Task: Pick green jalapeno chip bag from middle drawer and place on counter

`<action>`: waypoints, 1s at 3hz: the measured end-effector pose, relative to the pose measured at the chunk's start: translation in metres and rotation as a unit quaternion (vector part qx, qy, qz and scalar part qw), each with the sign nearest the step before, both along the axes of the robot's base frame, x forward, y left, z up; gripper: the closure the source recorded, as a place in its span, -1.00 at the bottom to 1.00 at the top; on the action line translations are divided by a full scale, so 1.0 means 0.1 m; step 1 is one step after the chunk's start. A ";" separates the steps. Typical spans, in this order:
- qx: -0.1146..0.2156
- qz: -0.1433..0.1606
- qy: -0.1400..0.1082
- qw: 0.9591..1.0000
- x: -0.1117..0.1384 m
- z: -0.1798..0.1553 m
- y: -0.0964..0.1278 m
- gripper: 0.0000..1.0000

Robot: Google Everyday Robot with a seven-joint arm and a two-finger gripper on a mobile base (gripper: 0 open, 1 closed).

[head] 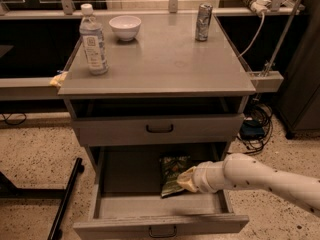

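Observation:
The green jalapeno chip bag (172, 174) lies flat on the floor of the open middle drawer (125, 204), right of centre, its dark top band towards the back. My gripper (185, 180) reaches in from the right on a white arm and sits on the bag's right edge, low in the drawer. The gripper partly covers the bag's lower right part. The counter (160, 59) is the grey cabinet top above.
On the counter stand a water bottle (93, 40) at the left, a white bowl (125, 27) at the back and a silver can (203, 22) at the back right. The upper drawer front (160, 129) with its black handle overhangs the open drawer. Cables hang at the right.

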State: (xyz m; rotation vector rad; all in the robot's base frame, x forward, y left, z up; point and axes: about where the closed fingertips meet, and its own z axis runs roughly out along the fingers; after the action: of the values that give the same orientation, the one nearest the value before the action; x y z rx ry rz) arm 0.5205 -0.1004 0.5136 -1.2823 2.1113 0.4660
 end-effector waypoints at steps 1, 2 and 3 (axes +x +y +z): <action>0.021 -0.024 -0.050 0.998 0.23 -0.09 0.11 0.64; 0.034 -0.039 -0.081 0.995 0.44 -0.18 0.20 0.17; 0.046 -0.055 -0.094 0.993 0.61 -0.29 0.25 -0.22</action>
State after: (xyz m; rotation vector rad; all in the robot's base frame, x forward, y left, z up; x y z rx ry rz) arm 0.5819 -0.0754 0.4843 -1.1060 1.9681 0.3754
